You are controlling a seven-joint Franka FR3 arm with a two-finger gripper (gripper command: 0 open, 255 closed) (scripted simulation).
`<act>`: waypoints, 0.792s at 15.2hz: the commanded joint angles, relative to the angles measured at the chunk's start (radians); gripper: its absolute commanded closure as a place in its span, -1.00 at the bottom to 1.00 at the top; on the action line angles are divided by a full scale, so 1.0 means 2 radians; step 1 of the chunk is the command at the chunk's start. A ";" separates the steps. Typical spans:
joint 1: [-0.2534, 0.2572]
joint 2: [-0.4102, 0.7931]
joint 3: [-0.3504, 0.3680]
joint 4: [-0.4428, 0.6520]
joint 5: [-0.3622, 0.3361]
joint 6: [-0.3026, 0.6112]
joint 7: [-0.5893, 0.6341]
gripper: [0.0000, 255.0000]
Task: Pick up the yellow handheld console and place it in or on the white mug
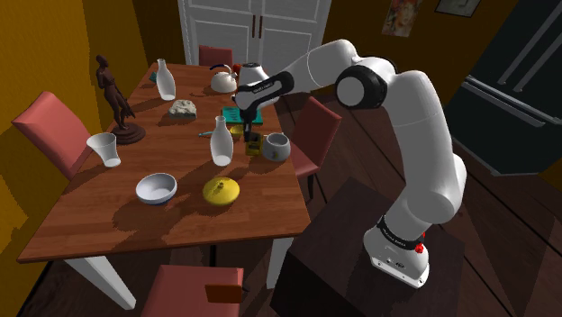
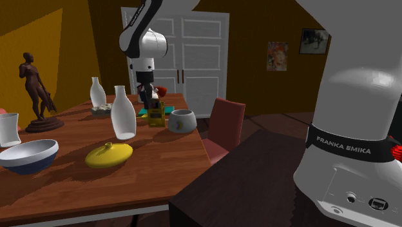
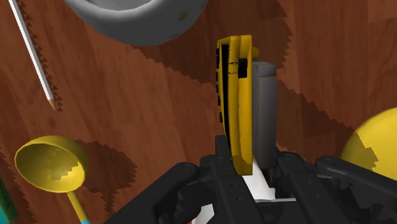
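The yellow handheld console (image 3: pixel 234 95), yellow with black trim, stands on edge between my fingers, and my gripper (image 3: pixel 248 121) is shut on it. In the shoulder view my gripper (image 1: pixel 246 124) points down over the table's far right part, with the console (image 1: pixel 254 145) under it. The grey-white mug (image 1: pixel 276 146) stands upright just beside the console, toward that view's right. From the second exterior view the console (image 2: pixel 156 114) hangs low below the gripper (image 2: pixel 150 97), left of the mug (image 2: pixel 182 120). I cannot tell whether the console touches the wood. The mug's rim (image 3: pixel 137 22) lies just beyond the console.
A white bottle (image 1: pixel 221 141), a yellow lidded dish (image 1: pixel 221 190) and a white bowl (image 1: pixel 156 188) stand on the wooden table (image 1: pixel 108 225). A yellow ladle (image 3: pixel 51 167) and a thin white stick (image 3: pixel 32 54) lie near the gripper. A red chair (image 1: pixel 314 135) stands behind the mug.
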 commanded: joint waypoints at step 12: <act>0.000 -0.048 -0.001 0.012 -0.001 -0.060 0.000 1.00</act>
